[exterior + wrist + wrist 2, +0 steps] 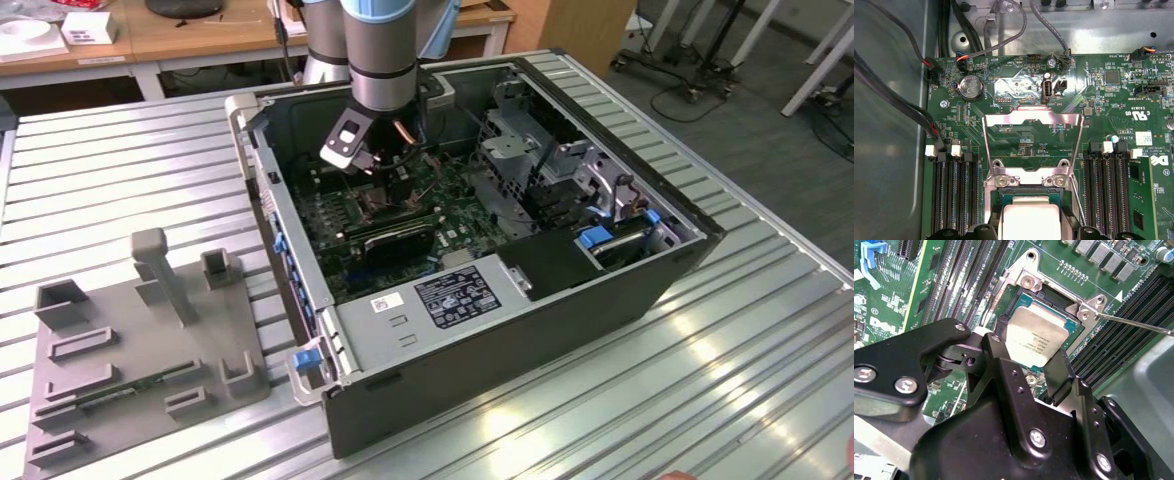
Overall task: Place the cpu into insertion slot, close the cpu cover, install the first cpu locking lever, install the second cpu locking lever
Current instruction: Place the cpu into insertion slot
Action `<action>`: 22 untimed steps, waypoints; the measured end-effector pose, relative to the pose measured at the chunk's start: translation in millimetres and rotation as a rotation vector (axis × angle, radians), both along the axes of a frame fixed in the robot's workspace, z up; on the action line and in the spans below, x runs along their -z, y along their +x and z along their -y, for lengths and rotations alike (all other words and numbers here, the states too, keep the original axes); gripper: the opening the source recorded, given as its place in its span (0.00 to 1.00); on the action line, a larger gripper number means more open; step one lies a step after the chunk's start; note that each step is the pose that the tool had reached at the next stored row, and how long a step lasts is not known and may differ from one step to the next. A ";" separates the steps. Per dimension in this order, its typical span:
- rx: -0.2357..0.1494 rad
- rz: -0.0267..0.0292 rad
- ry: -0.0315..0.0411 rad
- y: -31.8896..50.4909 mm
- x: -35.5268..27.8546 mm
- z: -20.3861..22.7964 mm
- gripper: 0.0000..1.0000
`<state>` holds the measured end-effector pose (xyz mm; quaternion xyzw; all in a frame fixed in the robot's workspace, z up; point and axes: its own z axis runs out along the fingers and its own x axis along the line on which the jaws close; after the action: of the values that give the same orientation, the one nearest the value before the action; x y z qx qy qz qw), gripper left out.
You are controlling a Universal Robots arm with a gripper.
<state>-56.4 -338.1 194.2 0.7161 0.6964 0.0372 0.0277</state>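
cpu: one (1038, 335), second wrist view, silvery top, lying flat in the insertion slot (1053, 294) on the green motherboard (889, 290).
gripper: one (1026, 354), black fingers (995, 342) clenched on two opposite sides of the cpu.
locking lever: one thin rod (1134, 324), sticking out past the slot's corner.
cpu cover: one (1031, 119), first wrist view, flipped open, clear of the cpu.
memory slots: two banks (956, 190), one on each side of the slot.
coin battery: one (970, 88).
computer case: one (534, 300), exterior view, centre, lying open; arm (387, 50) reaches in from above.
table: slatted metal (694, 400); one grey fixture tray (134, 340) low on the exterior view's left.
room: wooden desks (200, 35) high on the exterior view's left.
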 end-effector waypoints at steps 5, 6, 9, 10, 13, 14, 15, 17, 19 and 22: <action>0.000 0.0000 0.0000 0.0 0.4 0.0 0.54; 0.000 -0.0001 -0.0001 0.0 0.4 0.0 0.54; 0.000 0.0001 0.0001 0.0 0.8 0.0 0.54; 0.000 0.0001 0.0002 0.0 1.1 0.0 0.54; 0.000 -0.0003 -0.0004 -0.1 1.6 0.1 0.54; 0.000 -0.0002 -0.0003 0.0 1.7 0.0 0.54; 0.000 -0.0002 -0.0003 0.0 1.7 0.0 0.54; 0.000 0.0000 -0.0001 0.0 1.8 0.0 0.54; 0.000 0.0000 0.0000 0.0 1.9 0.0 0.54; 0.000 -0.0001 -0.0001 0.0 1.9 0.0 0.54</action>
<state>-56.4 -338.1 192.3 0.7161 0.6964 0.0371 0.0277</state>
